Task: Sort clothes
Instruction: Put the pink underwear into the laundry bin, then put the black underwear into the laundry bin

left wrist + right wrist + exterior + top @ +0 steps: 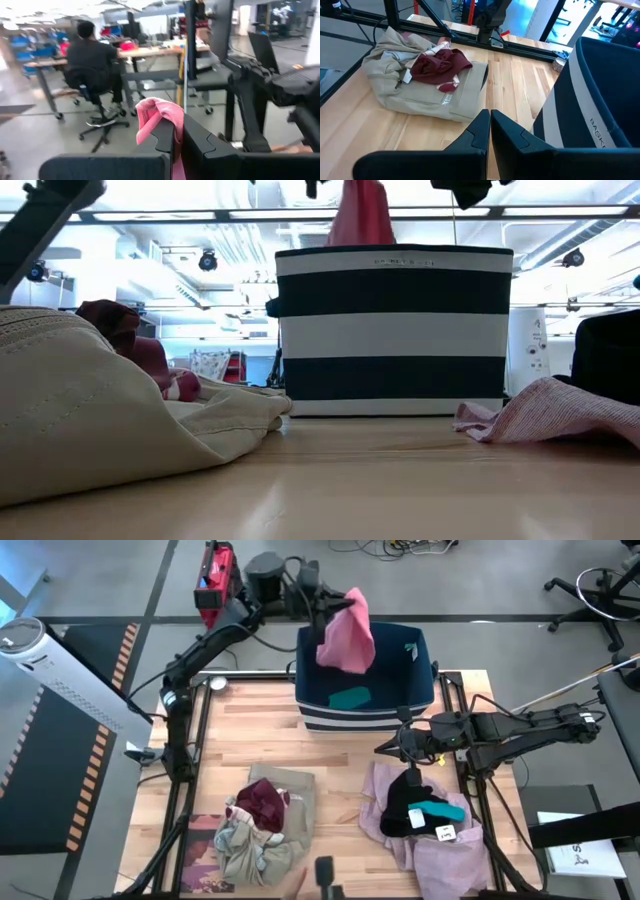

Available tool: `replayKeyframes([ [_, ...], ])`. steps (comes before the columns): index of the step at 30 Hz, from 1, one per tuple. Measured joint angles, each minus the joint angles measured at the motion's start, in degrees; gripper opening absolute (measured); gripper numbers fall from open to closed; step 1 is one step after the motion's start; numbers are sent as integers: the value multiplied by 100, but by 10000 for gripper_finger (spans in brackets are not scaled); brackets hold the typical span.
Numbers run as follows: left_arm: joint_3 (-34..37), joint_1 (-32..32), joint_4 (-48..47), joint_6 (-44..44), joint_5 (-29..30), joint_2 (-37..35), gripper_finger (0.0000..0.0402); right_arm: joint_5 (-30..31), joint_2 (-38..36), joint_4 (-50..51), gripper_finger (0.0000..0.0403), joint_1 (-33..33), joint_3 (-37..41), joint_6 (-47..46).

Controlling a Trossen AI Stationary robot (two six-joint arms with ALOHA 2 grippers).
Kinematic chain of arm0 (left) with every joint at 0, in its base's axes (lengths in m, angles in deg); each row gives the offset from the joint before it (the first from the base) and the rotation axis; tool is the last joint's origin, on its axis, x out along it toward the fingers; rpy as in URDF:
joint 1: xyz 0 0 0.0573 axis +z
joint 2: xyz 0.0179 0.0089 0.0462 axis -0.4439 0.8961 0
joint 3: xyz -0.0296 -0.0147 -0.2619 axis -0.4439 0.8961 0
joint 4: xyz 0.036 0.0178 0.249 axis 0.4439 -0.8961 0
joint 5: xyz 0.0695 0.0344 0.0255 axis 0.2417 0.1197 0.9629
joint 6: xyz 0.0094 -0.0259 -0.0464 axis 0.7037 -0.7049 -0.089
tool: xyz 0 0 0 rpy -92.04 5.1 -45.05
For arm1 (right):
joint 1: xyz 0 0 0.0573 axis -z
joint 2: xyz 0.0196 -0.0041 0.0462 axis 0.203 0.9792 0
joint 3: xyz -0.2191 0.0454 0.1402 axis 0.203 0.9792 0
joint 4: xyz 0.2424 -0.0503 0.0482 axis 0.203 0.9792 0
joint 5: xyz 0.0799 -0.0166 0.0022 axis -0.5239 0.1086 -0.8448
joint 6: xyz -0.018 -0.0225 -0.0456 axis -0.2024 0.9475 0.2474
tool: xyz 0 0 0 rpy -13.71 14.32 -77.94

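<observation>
- Left gripper [335, 602], in the upper middle of the high view, pinches a pink garment [347, 635] between its fingers; the soft cloth hangs in a crumpled fold, long axis running down toward the bin.
- Beneath it stands one rectangular fabric bin [312, 716] with broad dark and white stripes on its walls; one small teal piece [348, 697] lies flat inside.
- Right gripper [411, 752], right of centre in the high view, hovers with its fingers pressed together and nothing between them, above the right-hand pile.
- That pile, lower right: a large lilac-pink garment [440, 858] of fine woven texture spread flat, a black garment [404, 803] bunched on it, and a second teal piece [438, 809] on the black.
- Lower left pile: a large khaki-beige garment [300, 802] with stitched seams, a crumpled maroon one [263, 804] on top, and a grey-green one [240, 843] at its lower edge.
- One flat book [203, 862] with a dark pinkish cover lies partly under this pile.
- All rest on a pale wooden plank table [340, 755].
</observation>
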Motion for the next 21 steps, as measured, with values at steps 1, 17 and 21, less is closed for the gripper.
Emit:
replayKeyframes([
  [1,2,-1,-54,9,-35,69,1,-1,0,-2,0,0,0,16],
  [17,15,-62,-1886,801,-261,764,98,-3,-11,-12,0,2,-1,-27],
  [21,9,-102,-1914,778,-248,705,161,-3,-11,-18,0,2,-41,-36],
])
